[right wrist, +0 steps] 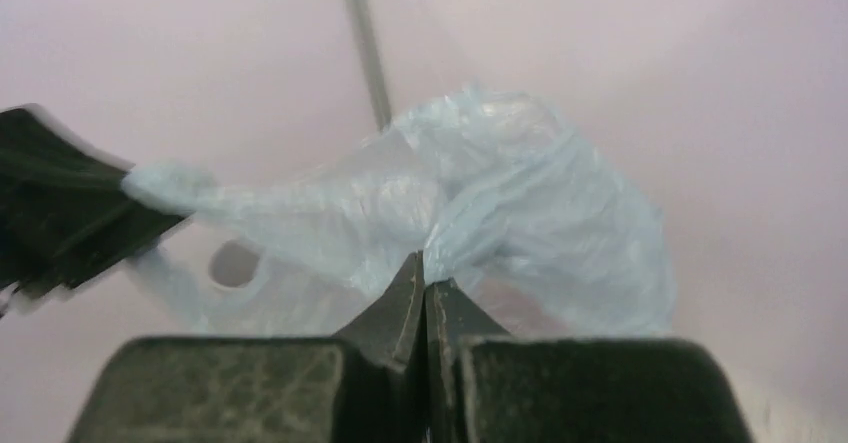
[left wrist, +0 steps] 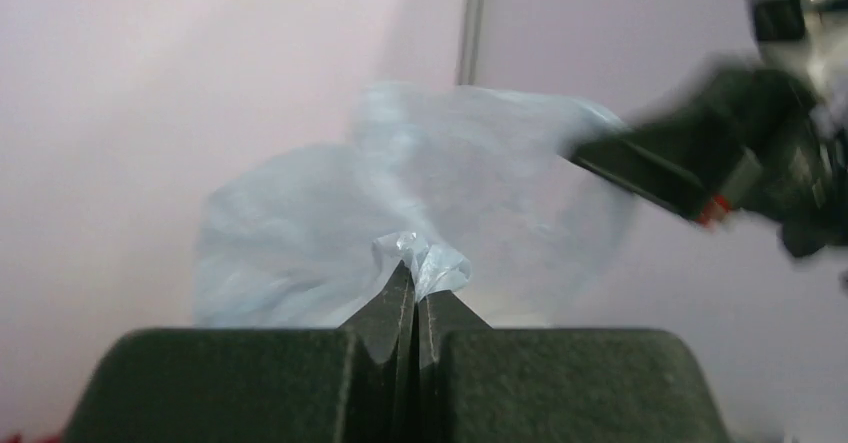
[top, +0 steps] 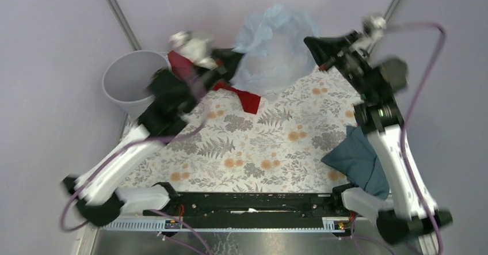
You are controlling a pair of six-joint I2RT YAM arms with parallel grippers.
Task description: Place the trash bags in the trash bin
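The floral worktop (top: 253, 151) carries nothing that is finished. The trash bag (top: 275, 48), a billowing pale blue film, hangs above the middle of the far edge, stretched between both arms. The trash bin (top: 128, 83) stands just off the far-left corner, and what shows of its inside looks empty. So the pickup is done, while the carry leftward and the drop remain.

The teal cloth (top: 358, 160) is draped over the right edge, well clear of that route. The red cloth (top: 244, 98) lies along the far edge under the left arm, between bag and bin, and loose film might drag over it.

The left end effector (left wrist: 415, 281) is clamped on a twist of the bag, and the right end effector (right wrist: 425, 268) pinches another fold.
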